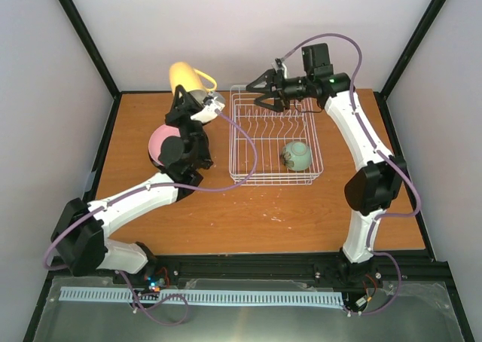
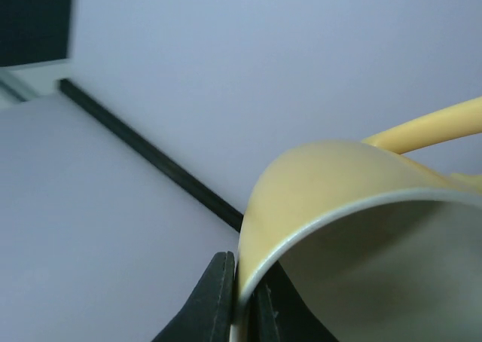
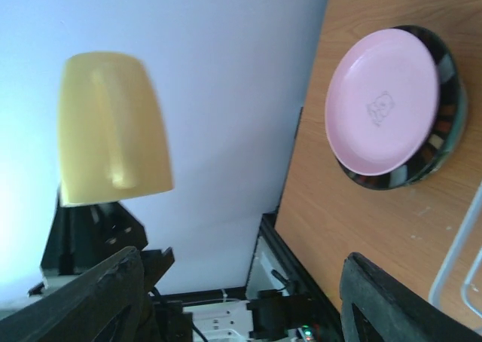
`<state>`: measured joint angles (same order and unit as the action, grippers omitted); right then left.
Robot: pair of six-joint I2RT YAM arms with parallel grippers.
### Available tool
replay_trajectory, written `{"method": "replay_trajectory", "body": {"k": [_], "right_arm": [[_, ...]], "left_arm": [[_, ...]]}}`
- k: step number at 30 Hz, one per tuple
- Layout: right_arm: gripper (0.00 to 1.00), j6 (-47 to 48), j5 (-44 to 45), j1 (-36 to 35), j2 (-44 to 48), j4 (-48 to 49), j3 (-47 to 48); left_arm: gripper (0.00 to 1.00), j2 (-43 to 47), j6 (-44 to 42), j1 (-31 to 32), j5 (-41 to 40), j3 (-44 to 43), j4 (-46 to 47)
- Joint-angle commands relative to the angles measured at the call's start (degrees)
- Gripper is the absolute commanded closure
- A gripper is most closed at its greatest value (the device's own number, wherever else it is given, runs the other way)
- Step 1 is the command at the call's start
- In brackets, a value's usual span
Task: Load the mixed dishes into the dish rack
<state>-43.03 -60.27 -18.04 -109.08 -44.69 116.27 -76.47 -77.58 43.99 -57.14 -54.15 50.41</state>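
Note:
My left gripper (image 1: 184, 93) is shut on the rim of the pale yellow mug (image 1: 183, 76) and holds it raised above the table's far left. In the left wrist view the fingers (image 2: 218, 297) pinch the mug wall (image 2: 331, 184). My right gripper (image 1: 253, 88) is open and empty over the far left corner of the white wire dish rack (image 1: 239, 142), facing the mug (image 3: 113, 123). The mint green bowl (image 1: 297, 156) lies in the rack. The pink plate (image 3: 380, 101) rests on the dark-rimmed plate (image 3: 446, 123), left of the rack. The teal plate is out of view.
The left arm covers part of the pink plate (image 1: 160, 142) in the top view. White walls and black frame posts enclose the wooden table (image 1: 301, 214). A rack wire (image 3: 458, 259) shows at the right wrist view's lower right.

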Motion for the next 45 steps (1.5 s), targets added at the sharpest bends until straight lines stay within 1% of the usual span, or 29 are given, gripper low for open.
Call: {"method": "replay_trajectory", "body": {"k": [1, 3, 5, 8, 11, 15, 18, 21, 22, 29, 33, 37, 39, 40, 45], "right_arm": [[0.3, -3.67, -4.93, -0.15, -4.65, 1.37, 4.0], [0.3, -4.74, -5.15, -0.14, -6.02, 2.94, 4.86], [0.3, -8.01, -6.15, -0.15, -7.0, 7.17, 5.12], [0.29, -15.47, -8.2, -0.15, -8.35, 15.99, 6.69], [0.29, -24.15, -10.74, -0.11, -10.35, 25.6, 9.51], [0.29, -33.04, -13.4, -0.15, -13.2, 33.61, 15.29], [0.3, -37.93, -14.32, -0.15, -12.83, 38.31, 15.49], [0.41, -37.74, -14.92, -0.55, -12.01, 37.35, 15.08], [0.42, -36.95, -15.08, -0.84, -11.81, 36.26, 15.12], [0.41, -31.36, -16.2, -4.07, -11.51, 28.1, 14.82], [0.39, -30.71, -16.45, -5.94, -11.6, 27.53, 14.52], [0.41, -31.54, -16.68, -7.59, -11.47, 28.41, 13.86], [0.44, -31.96, -16.86, -8.22, -11.36, 29.07, 13.52], [0.47, -32.16, -16.91, -8.45, -11.29, 29.24, 13.43], [0.74, -32.81, -17.28, -9.01, -10.75, 29.99, 12.7]], "left_arm": [[0.99, -1.72, -20.85, 2.08, 2.63, -3.85, 35.09], [0.99, -2.12, -22.32, 3.18, 3.81, -4.82, 36.37], [0.99, -1.92, -22.24, 4.35, 3.98, -5.71, 36.01], [0.99, -1.05, -20.83, 6.18, 3.85, -4.94, 34.32], [0.99, -0.14, -18.65, 7.74, 3.54, -2.42, 32.24], [0.99, 0.24, -16.76, 9.38, 2.38, -0.34, 30.84], [0.99, 0.42, -15.95, 9.62, 1.7, 0.6, 29.29], [0.99, 0.68, -15.14, 9.67, 1.84, 1.29, 27.82], [0.99, 0.76, -15.0, 9.71, 2.0, 1.33, 27.67], [0.99, 0.54, -14.02, 9.69, 3.4, 1.32, 25.84], [0.99, 0.31, -14.07, 9.64, 4.17, 1.02, 25.71], [0.99, 0.5, -14.02, 9.71, 4.57, 1.37, 25.57], [0.99, 0.61, -13.96, 9.71, 4.65, 1.59, 25.61], [0.99, 0.63, -13.94, 9.69, 4.67, 1.7, 25.61], [0.99, 0.88, -13.59, 9.71, 4.54, 2.34, 25.53]]}}
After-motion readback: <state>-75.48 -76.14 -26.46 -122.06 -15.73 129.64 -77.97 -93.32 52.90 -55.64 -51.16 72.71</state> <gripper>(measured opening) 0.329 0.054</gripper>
